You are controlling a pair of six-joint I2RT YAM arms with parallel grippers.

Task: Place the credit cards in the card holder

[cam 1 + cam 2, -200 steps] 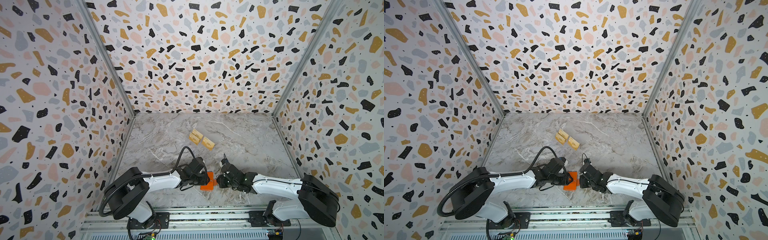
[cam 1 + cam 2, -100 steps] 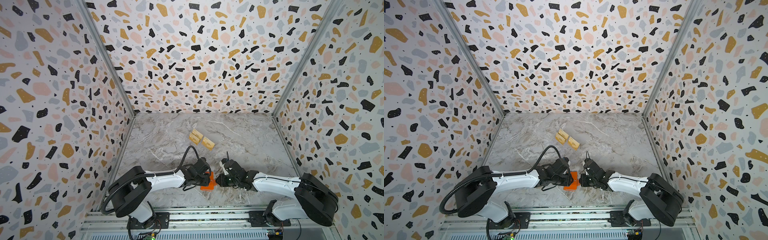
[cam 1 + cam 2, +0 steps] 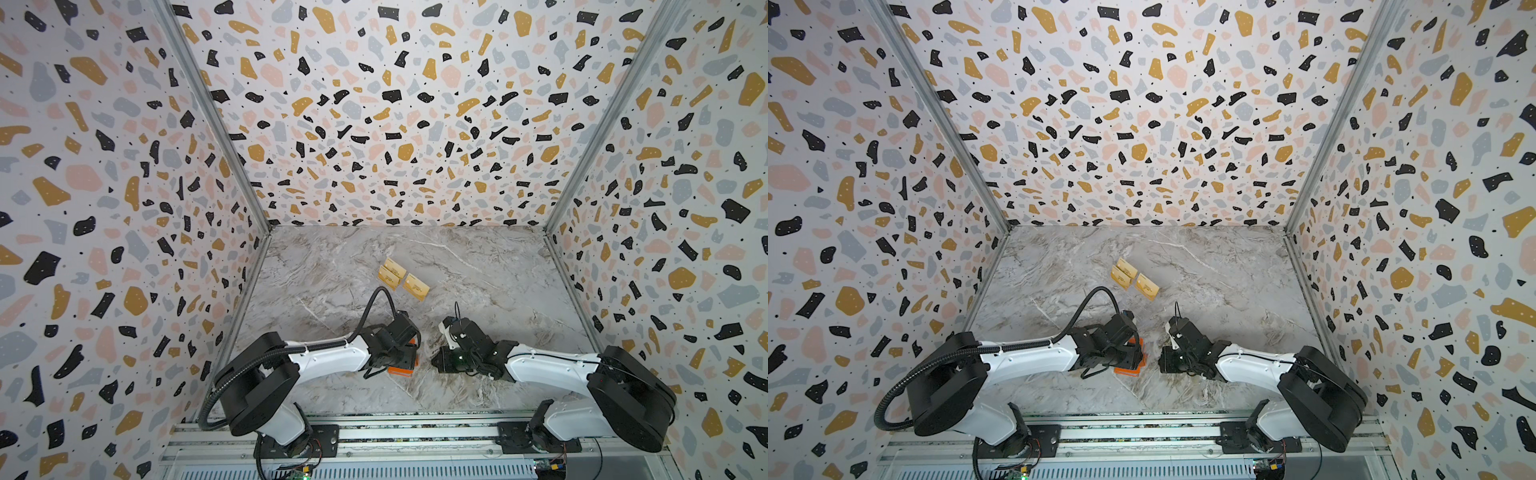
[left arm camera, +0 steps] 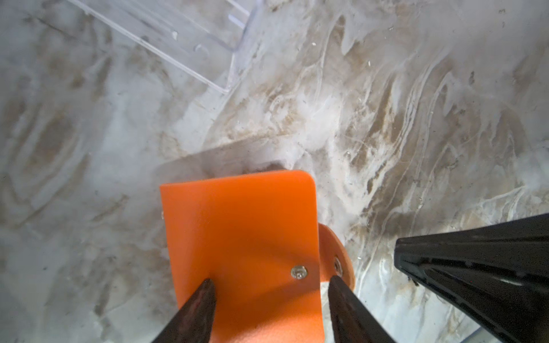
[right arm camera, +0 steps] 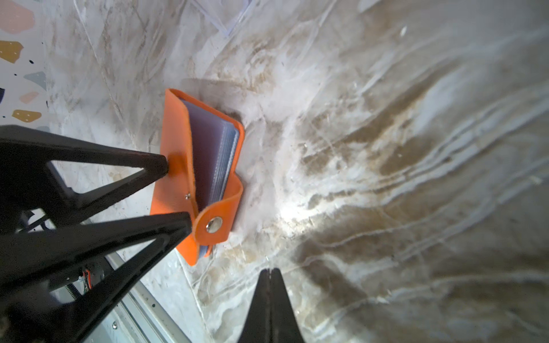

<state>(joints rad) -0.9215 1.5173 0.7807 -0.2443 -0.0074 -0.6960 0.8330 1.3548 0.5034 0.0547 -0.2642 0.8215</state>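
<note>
card holder [image 4: 240, 234] ajar, left gripper [image 4: 271, 280] spread against its cover, right gripper [image 5: 270, 271] pressed together nearby

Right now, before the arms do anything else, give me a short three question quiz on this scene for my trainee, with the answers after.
1. True or false: the right hand is shut and holds nothing.
2. The snap strap of the card holder is: A) fastened, B) undone, C) torn off.
3. How many gold cards show in a top view?
Key: 1 true; 2 B; 3 three.
</note>
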